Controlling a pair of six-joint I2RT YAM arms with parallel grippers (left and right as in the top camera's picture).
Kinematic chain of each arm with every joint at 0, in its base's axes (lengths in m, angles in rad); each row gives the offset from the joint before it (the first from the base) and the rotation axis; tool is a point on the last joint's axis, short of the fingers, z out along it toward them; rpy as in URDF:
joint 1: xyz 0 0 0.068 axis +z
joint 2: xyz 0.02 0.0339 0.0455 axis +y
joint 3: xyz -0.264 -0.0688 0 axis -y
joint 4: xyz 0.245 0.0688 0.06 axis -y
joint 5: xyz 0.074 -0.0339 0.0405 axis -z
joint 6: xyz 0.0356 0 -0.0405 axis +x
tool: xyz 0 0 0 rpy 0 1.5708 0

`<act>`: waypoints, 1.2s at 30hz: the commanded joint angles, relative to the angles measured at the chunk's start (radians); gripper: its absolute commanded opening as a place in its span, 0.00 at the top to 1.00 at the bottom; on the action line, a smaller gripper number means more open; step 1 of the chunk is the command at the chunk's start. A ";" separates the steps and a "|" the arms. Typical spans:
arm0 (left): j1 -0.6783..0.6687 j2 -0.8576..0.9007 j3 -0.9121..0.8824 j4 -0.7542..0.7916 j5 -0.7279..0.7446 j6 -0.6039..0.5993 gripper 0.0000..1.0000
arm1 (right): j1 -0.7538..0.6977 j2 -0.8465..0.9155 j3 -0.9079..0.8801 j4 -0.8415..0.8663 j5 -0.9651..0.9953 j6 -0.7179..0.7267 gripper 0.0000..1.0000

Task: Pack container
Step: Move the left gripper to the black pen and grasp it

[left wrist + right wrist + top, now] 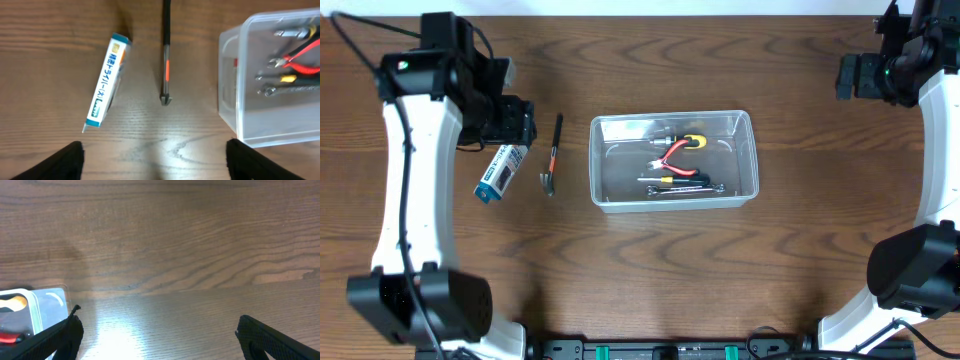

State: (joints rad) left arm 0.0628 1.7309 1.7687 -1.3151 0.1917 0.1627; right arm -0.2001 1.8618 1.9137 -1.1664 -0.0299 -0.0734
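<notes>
Mid-table: the clear container (pixel 593 165), long side across, already loaded with red-handled pliers (pixel 677 160), a yellow-handled tool (pixel 693 141) and a slim wrench (pixel 688 188), so likely partway through packing. Outside it, to its left on the table (pixel 650 260): a black tool (pixel 554 152) with an orange band, near the container wall but apart from it, and a blue-and-white box (pixel 500 173) further out, lying flat and tilted. Probably set there as the items yet to go in. Above that pair, the left gripper (pixel 155 167), looking straight down, fingers (pixel 67 160) spread wide, touching nothing, gripping nothing. Seemingly poised for a pick, no telling of which. Far off toward the right rear corner, the right gripper (pixel 159 347), likewise gaping wide and empty above the table, with only a corner of the container at the edge of its view. Parked clear, presumably to leave room.
</notes>
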 commanded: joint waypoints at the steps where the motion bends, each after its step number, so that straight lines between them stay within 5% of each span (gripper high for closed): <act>1: 0.000 0.063 0.005 -0.012 -0.009 0.024 0.24 | 0.004 0.008 0.000 -0.001 -0.003 -0.010 0.01; 15: -0.062 0.180 -0.159 0.046 -0.009 0.113 0.44 | 0.004 0.008 0.000 -0.001 -0.003 -0.010 0.01; 36: -0.082 0.180 -0.314 0.215 -0.009 0.110 0.47 | 0.004 0.008 0.000 -0.001 -0.003 -0.010 0.01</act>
State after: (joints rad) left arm -0.0181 1.9133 1.4708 -1.1088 0.1837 0.2634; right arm -0.2001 1.8618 1.9137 -1.1664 -0.0299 -0.0734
